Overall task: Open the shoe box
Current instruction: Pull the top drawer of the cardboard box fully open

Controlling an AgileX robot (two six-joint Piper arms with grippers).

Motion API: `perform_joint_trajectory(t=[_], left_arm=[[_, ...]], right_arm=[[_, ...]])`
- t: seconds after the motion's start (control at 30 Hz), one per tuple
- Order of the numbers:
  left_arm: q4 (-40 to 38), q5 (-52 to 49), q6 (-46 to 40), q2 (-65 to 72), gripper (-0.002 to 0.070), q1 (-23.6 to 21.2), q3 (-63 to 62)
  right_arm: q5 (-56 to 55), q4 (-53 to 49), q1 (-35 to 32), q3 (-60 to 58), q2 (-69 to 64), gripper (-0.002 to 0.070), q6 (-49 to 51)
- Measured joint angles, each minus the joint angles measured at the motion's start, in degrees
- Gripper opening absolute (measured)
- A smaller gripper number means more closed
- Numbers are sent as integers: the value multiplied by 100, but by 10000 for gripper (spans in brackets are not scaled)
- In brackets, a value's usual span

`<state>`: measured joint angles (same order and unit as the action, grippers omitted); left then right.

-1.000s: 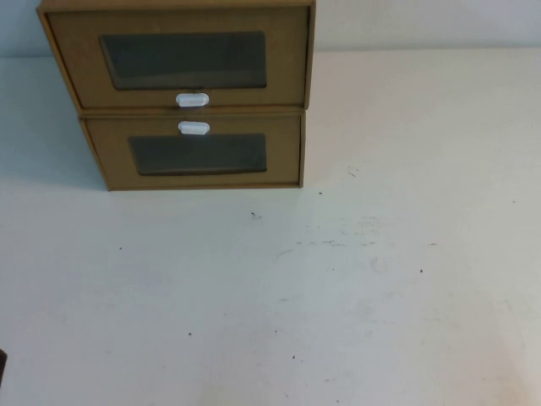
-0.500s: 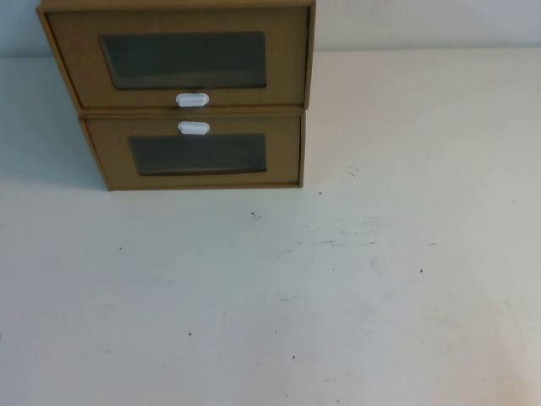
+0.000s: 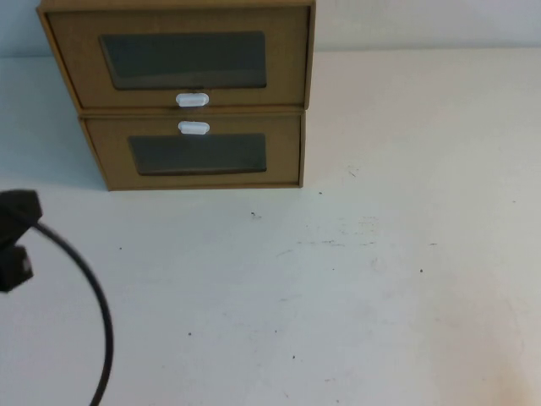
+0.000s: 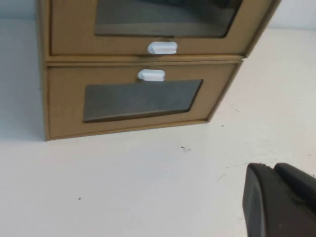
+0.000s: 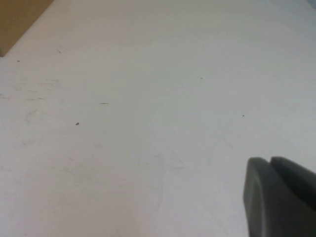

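Observation:
Two brown shoe boxes are stacked at the table's far left, both closed. The upper box and the lower box each have a dark window and a white handle. A black part of my left arm with its cable shows at the left edge, in front of and left of the boxes. In the left wrist view my left gripper is shut and holds nothing, well short of the lower box and its handle. My right gripper is shut over bare table.
The white table spreads in front of and to the right of the boxes, with small dark specks and scuffs. A corner of the lower box shows in the right wrist view. A pale wall stands behind the boxes.
The left arm and its cable have come into the high view from the left edge; half a second ago they were out of sight. The boxes have not moved.

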<state>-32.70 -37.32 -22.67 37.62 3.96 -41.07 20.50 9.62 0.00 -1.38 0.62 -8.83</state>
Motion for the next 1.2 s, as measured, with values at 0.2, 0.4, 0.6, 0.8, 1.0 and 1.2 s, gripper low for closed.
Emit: perform_joint_trajectory(t=[0.2,0.4,0.6,0.8,1.0,1.2], left_arm=[[-917,-817,-1298,1597,-5,0,-1457],[-1140,-1155,-1675,3017,-5,0,-2836],[-1152,-1775,-1744,4329,-5,0,-4496],[-1162,-2342,-1608,5506,-5,0,-6221],[-1211,-2638,-1353,6637,-5,0,-7879],[-954,-2887,-1029,7552,-5,32,-8975]], right_arm=[[0,0,0,0,14,-13,0],[0,0,0,0,14,-13,0],[0,0,0,0,14,-13,0],[0,0,0,0,14,-13,0],[0,0,0,0,14,-13,0],[0,0,0,0,14,-13,0]])
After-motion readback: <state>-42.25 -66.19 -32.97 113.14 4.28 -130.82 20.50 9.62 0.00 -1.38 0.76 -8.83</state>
